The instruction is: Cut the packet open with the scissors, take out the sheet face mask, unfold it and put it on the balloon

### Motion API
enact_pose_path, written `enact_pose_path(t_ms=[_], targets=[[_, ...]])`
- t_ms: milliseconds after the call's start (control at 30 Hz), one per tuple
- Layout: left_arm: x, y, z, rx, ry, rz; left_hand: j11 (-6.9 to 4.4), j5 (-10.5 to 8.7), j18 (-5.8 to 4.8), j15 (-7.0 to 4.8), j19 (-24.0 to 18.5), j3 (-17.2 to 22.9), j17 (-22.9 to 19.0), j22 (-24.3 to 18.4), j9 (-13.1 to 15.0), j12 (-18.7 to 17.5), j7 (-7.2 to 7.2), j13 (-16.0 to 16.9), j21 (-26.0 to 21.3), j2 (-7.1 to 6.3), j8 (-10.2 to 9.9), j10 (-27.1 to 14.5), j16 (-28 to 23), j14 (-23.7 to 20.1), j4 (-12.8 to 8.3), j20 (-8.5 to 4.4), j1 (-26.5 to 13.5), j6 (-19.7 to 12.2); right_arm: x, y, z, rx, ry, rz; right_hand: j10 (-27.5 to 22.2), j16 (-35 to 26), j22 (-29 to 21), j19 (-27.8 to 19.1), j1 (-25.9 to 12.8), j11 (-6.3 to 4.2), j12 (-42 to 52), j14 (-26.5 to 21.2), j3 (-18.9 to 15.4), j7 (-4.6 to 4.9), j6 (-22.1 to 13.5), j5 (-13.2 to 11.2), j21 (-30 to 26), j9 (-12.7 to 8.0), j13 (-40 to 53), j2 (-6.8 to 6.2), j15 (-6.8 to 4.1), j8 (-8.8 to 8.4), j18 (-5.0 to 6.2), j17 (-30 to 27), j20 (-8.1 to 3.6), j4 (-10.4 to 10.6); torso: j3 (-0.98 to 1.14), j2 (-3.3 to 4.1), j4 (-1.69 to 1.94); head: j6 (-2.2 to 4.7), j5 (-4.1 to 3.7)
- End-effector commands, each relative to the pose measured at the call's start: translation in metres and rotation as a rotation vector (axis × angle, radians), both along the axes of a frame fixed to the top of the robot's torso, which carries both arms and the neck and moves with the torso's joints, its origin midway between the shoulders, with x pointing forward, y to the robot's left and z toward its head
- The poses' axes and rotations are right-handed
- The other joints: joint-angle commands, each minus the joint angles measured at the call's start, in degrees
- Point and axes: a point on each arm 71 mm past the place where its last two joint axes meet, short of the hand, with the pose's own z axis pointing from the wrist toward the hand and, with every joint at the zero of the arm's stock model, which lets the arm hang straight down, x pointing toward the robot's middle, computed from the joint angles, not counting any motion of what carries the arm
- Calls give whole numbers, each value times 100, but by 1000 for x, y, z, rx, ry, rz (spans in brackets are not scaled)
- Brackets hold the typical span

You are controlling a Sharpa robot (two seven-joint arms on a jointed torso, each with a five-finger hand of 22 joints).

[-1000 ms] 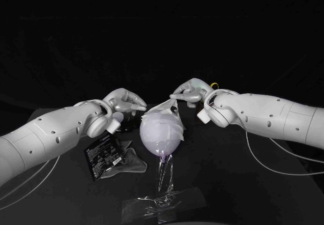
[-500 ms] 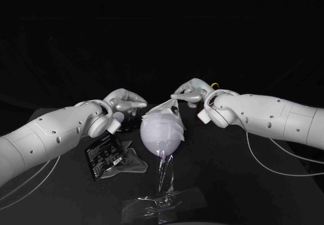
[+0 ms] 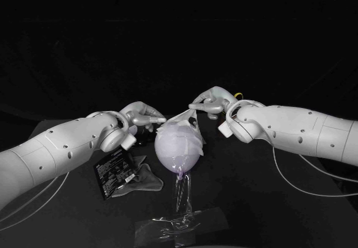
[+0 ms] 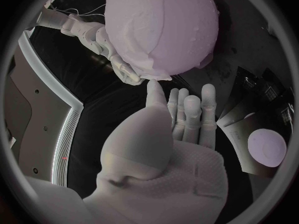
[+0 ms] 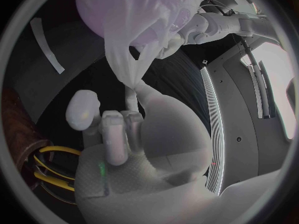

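Lower now, the empty, loose-fingered left hand [image 3: 142,116] nears the balloon [image 3: 177,159] while the right hand [image 3: 210,101] pinches the draped mask [image 3: 179,132]; only smoothing seems left.

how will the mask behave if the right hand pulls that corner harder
Probably floppy and stretchy: the mask bunches into a thin strip where the right hand pinches it. Likely clingy, as it hugs the balloon. The balloon is held by clear tape at its knot, so a hard pull may tip it.
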Motion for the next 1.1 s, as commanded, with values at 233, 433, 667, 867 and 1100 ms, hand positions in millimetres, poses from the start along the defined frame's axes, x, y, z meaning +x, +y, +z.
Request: enact_pose_path(t_ms=[233,433,667,867,1100], targets=[[-1,-7,-1,-6,36,-34,12,-20,65,24,0,-131,-29,-37,-23,18,-78,-3,-79,-4,-11,1,3,-77,82,64,-114,153,-3,2,5,15,-42,0,605,20,705,30,53,-36,21,609,40,-49,-4,18,32,600,1505,5,-51,281,36,1505,0,-5,-3,-3,-2,3,-8],[-1,-8,-1,-32,46,-34,18,-22,68,32,3,-133,-38,-51,-38,39,-106,0,-102,7,-7,-9,17,-98,142,80,-192,206,-4,3,6,17,-44,3,605,20,705,30,53,-36,21,609,40,-49,-4,18,32,600,1505,5,-51,281,36,1505,0,-5,-4,1,6,8,-17],[-2,-9,0,-53,59,-42,22,-21,69,36,4,-125,-55,-56,-47,45,-113,-1,-111,28,-13,-20,22,-117,165,86,-212,215,-6,5,7,22,-48,8,605,20,709,39,55,-38,21,609,52,-52,-13,17,41,616,1505,-2,-54,298,34,1505,-3,-13,-6,5,6,3,-24],[-3,-11,0,-64,65,-58,40,-17,69,51,0,-51,-122,-67,-60,46,-202,-4,-131,126,-9,-66,28,-198,123,99,-91,262,-7,7,8,26,-54,11,605,20,709,40,56,-39,21,609,57,-52,-15,17,41,620,1505,-3,-55,303,34,1505,-4,-15,-4,1,5,-4,-26],[-4,-14,0,-78,74,-77,79,-19,68,87,-16,15,-204,-83,-91,54,-280,-11,-167,256,-17,-148,49,-325,57,122,82,336,-9,9,9,32,-62,14,605,20,709,42,57,-40,21,609,60,-53,-17,18,41,624,1505,-3,-55,307,34,1505,-4,-17,-1,0,1,-6,-36]])
